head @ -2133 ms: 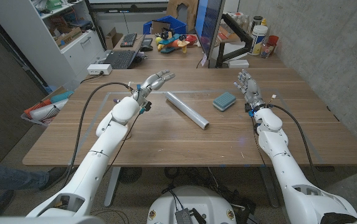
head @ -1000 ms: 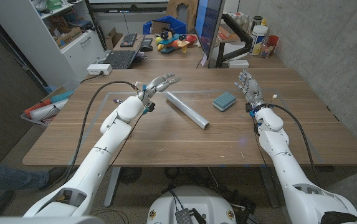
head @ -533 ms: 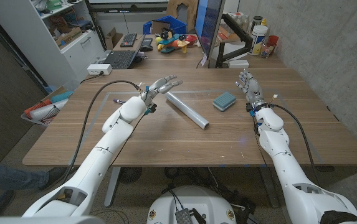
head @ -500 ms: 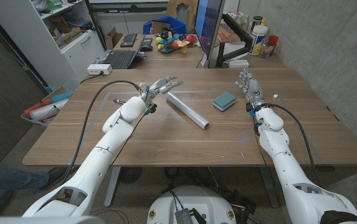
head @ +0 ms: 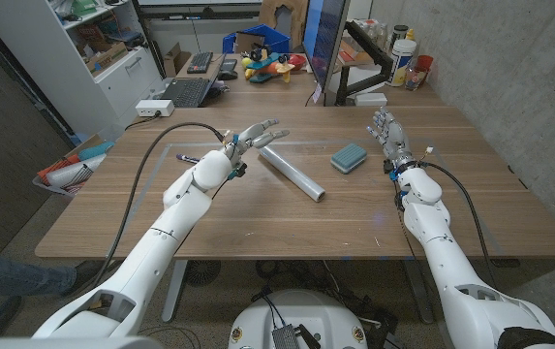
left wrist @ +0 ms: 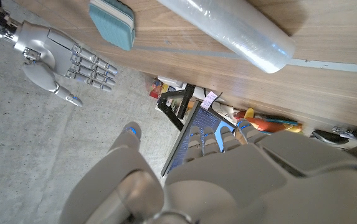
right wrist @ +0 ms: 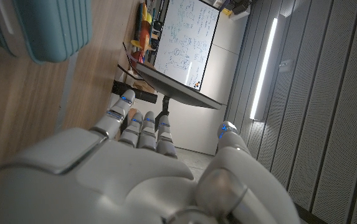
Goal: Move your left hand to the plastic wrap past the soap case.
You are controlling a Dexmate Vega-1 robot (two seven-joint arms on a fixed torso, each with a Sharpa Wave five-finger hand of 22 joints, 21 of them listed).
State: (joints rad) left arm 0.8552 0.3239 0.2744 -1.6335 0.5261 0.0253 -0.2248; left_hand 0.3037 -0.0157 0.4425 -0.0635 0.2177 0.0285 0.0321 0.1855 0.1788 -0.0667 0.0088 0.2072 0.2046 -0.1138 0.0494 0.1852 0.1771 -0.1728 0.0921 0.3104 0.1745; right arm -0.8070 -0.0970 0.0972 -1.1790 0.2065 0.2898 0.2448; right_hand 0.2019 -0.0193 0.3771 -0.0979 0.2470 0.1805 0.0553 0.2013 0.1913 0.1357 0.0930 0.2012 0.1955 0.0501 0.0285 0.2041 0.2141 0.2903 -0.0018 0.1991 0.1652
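Right now my left hand (head: pixel 255 134) hovers over the worktop (head: pixel 258 213) with fingers spread and nothing in them, fingertips just beside the far end of the plastic wrap (head: pixel 292 171). The roll lies flat on the wood, long axis on a diagonal: far end toward my left side, near end slanting toward me and to my right. So the wrap sits a bit to the right of my left hand and slightly nearer my body, v. close; only a short shift across should put the fingers over it (my judgement, not something seen).

The soap case (head: pixel 349 157), a teal ribbed box, lies on the far side of the roll from my left hand, well apart from my fingers and clear of the wrap. My right hand (head: pixel 385 133) stands nearer the soap case than the wrap, fingers apart, holding nothing. The left arm is plainly the closer one to the roll's far end.

From the left wrist view the roll's end shows clear film w/ a glossy sheen, soap case (left wrist: pixel 113 20) and right hand (left wrist: pixel 66 59) beyond it.

Writing: none readable on wrap or soap case. A whiteboard (right wrist: pixel 187 46) in the right wrist view carries handwriting, too small to read.
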